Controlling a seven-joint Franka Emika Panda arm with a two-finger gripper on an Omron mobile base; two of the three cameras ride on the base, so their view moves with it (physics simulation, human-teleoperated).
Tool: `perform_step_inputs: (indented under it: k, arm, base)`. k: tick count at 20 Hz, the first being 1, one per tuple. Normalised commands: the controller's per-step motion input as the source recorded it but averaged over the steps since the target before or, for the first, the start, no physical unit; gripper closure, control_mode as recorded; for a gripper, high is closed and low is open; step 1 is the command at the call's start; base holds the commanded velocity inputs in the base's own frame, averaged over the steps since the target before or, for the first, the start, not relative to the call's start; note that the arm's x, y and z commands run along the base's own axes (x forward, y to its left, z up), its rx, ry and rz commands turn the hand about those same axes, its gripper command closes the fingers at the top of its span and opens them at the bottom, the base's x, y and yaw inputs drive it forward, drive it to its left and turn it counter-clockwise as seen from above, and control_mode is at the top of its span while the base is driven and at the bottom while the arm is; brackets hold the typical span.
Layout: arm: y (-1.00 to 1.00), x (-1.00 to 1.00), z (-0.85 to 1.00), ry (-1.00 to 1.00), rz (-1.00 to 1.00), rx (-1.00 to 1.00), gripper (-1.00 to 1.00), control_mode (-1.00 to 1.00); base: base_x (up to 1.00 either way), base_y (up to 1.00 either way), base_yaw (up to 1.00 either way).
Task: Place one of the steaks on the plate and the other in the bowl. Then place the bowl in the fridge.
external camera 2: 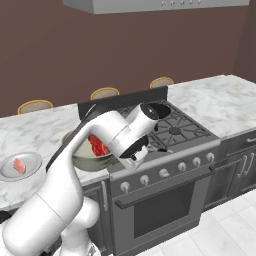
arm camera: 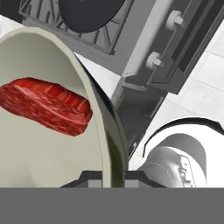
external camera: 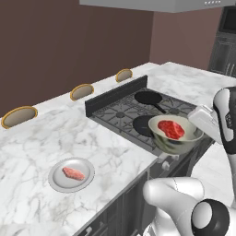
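Note:
My gripper point(arm camera: 114, 177) is shut on the rim of the beige-cream bowl point(arm camera: 35, 157), one finger inside the wall and one outside. The bright red steak point(arm camera: 46, 105) lies in the bowl. In the left base view the bowl point(external camera: 177, 144) hangs tilted over the stove's front edge with the red steak point(external camera: 171, 129) in it and the gripper point(external camera: 197, 130) at its right rim. The grey plate point(external camera: 55, 180) rests on the marble counter to the left and carries the paler pink steak point(external camera: 73, 173). The right base view shows the bowl point(external camera 2: 90, 161), gripper point(external camera 2: 118, 156), plate point(external camera 2: 31, 169) and pink steak point(external camera 2: 19, 165).
The gas stove point(external camera: 117, 113) carries two black pans point(external camera: 148, 97) point(external camera: 142, 123) just behind the bowl. Its knobs point(external camera 2: 164, 173) and oven door point(external camera 2: 165, 210) face the white floor. Three yellow-rimmed discs point(external camera: 19, 116) line the counter's far edge. Dark cabinets point(external camera: 226, 46) stand far right.

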Motion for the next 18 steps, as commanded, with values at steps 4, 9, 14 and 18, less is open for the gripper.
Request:
perform_step_inputs:
  k: [4,9,14,18]
  arm:
    - [0.0,0.0,0.0,0.0,0.0,0.0,1.0,1.0]
    - [0.0,0.0,0.0,0.0,0.0,0.0,1.0,1.0]
    - [0.0,0.0,0.0,0.0,0.0,0.0,1.0,1.0]
    - [0.0,0.0,0.0,0.0,0.0,0.0,1.0,1.0]
  base:
    - [-0.33,-0.36,-0.06]
    - [-0.43,-0.59,-0.47]
    - [-0.3,-0.57,-0.59]
    - [0.09,-0.74,-0.7]
